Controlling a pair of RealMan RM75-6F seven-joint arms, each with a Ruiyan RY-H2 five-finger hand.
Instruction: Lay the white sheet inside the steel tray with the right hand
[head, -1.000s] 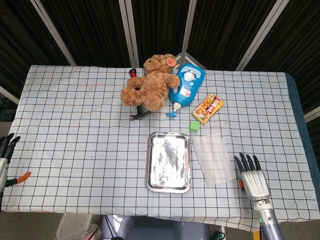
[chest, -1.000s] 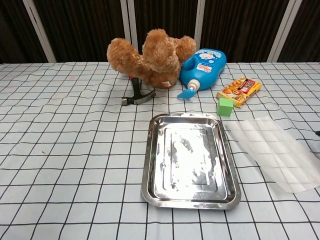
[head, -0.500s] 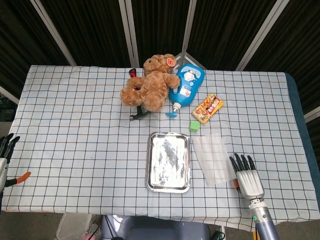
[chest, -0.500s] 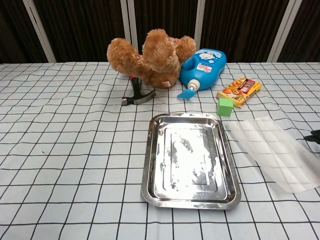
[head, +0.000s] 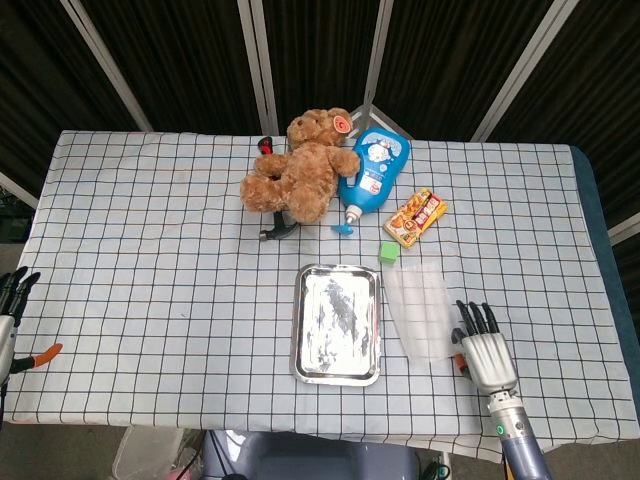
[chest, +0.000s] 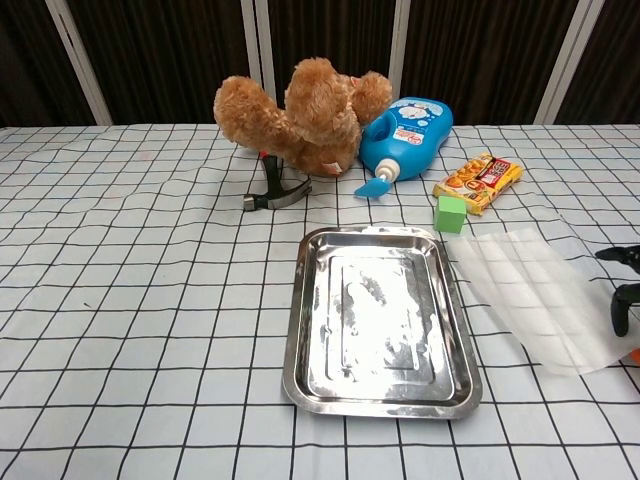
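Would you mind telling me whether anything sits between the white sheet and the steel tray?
Nothing visible does. The white sheet lies flat just right of the steel tray, with only bare tablecloth between them. The right hand is at the sheet's right edge.

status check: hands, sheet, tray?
Right robot hand pinching the white sheet's right edge. Left robot hand open at left table edge. Sheet flat on the cloth beside the steel tray; tray empty, path unobstructed.

No legible text. Blue bottle (chest: 406, 136) has a cartoon label, snack pack (chest: 479, 181) beside it has printing, both too small to read.
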